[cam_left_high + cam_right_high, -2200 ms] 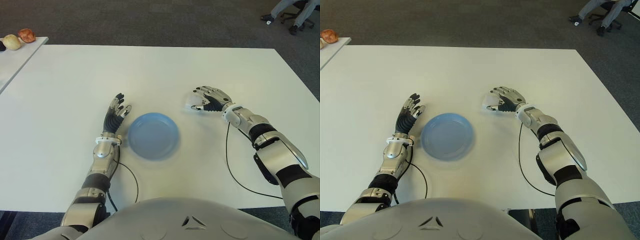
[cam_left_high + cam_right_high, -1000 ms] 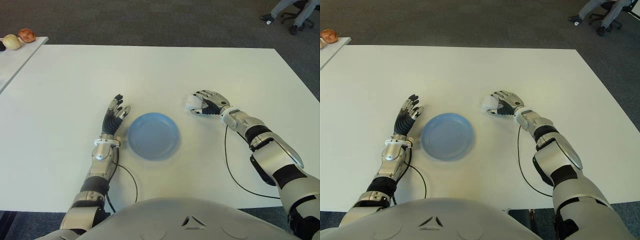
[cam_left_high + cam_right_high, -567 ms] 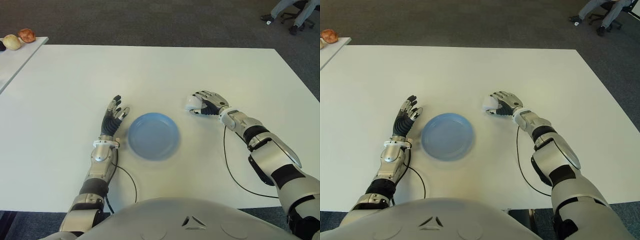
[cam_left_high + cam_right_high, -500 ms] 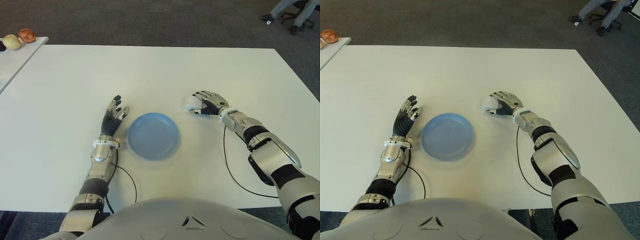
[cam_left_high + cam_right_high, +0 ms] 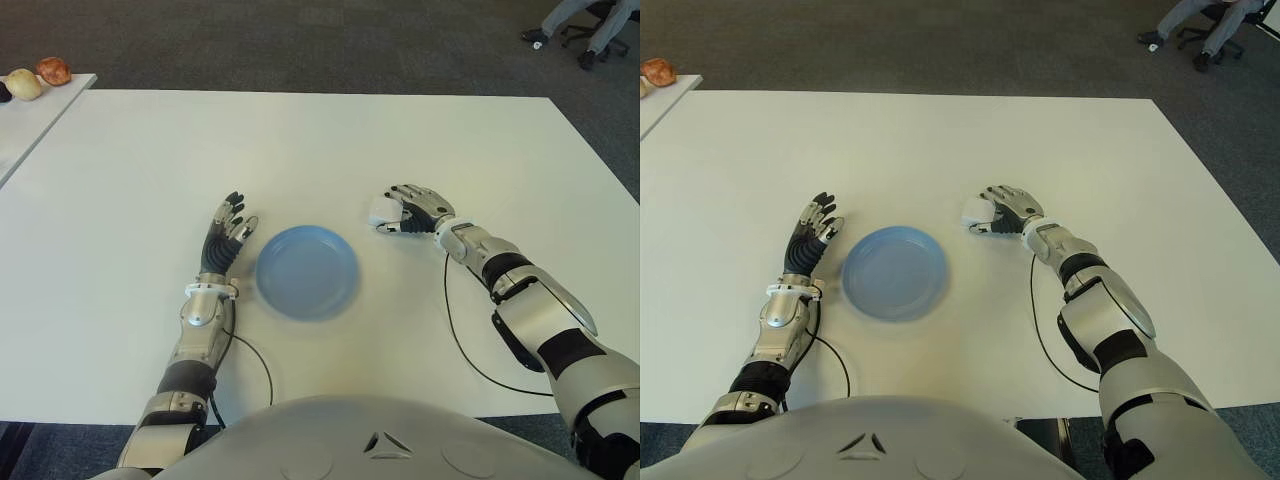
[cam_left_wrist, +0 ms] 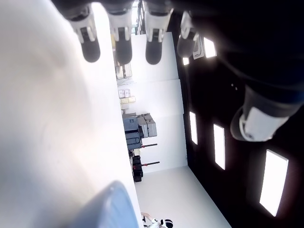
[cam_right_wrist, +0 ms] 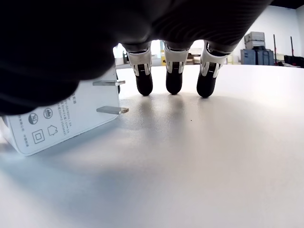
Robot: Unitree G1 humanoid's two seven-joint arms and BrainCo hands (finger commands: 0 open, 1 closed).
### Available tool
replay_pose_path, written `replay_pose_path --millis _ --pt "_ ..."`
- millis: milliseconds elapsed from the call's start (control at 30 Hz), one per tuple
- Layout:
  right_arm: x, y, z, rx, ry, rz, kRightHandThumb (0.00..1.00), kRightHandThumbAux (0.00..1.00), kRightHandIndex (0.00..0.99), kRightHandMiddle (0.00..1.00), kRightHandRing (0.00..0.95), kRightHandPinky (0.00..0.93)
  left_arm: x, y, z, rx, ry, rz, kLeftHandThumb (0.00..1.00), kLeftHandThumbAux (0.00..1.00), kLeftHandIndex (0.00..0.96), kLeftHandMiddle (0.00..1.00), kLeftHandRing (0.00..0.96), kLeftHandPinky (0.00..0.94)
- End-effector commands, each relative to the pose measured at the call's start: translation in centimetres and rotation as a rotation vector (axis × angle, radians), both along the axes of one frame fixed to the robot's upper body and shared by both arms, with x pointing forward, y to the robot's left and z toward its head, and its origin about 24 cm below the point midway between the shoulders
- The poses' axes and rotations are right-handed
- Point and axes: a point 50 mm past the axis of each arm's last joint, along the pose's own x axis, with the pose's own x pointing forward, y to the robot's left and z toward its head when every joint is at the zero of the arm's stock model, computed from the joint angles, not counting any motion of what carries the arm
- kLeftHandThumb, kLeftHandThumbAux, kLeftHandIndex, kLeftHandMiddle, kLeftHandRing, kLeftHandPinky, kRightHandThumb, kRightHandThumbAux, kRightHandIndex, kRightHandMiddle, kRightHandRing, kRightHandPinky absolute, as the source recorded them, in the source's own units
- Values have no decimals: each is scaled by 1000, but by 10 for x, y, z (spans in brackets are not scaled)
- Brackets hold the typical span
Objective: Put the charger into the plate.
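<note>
Round blue plastic plate (image 5: 306,272) on the white table (image 5: 300,140), nothing in it. Left hand (image 5: 224,231) just left of the plate, fingers spread, holding nothing. Right hand (image 5: 412,207) right of the plate, cupped over the white block charger (image 5: 382,209); fingertips (image 7: 144,80) down on the tabletop, grip not closed.

Not much to read here honestly. The only markings are on the white charger (image 7: 61,118), on the broad face beside the end where its 2 metal prongs stick out: a few small grey regulatory-type symbols, 2 round ones, a square inside a square, and a little house shape, with a couple of lines of fine print next to them that are too small to make out. No brand name or numbers legible anywhere else.
</note>
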Motion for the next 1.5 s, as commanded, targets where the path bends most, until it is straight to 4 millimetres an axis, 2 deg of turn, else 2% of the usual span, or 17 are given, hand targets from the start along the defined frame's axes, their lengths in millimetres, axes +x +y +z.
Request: replay_pose_path --millis 33,533,1267,1467,1500 --pt "-8 0 -12 -17 60 -11 296 226 0 0 0 0 -28 0 -31 -11 184 5 0 490 73 126 121 136" --pt "-8 -3 -12 -52 66 2 289 243 0 0 0 0 -28 -2 -31 -22 186 13 0 508 112 174 152 138" --pt "-7 -6 -10 -78 61 22 294 249 0 0 0 2 -28 -1 -31 -32 196 6 0 514 110 174 157 139" --pt "-5 -6 -7 -71 59 19 300 270 0 0 0 43 -28 0 -31 -36 192 2 0 516 111 175 157 141" --pt "-5 -6 -6 -58 52 16 301 275 20 46 49 102 -27 0 -31 -34 191 2 0 513 114 175 158 145"
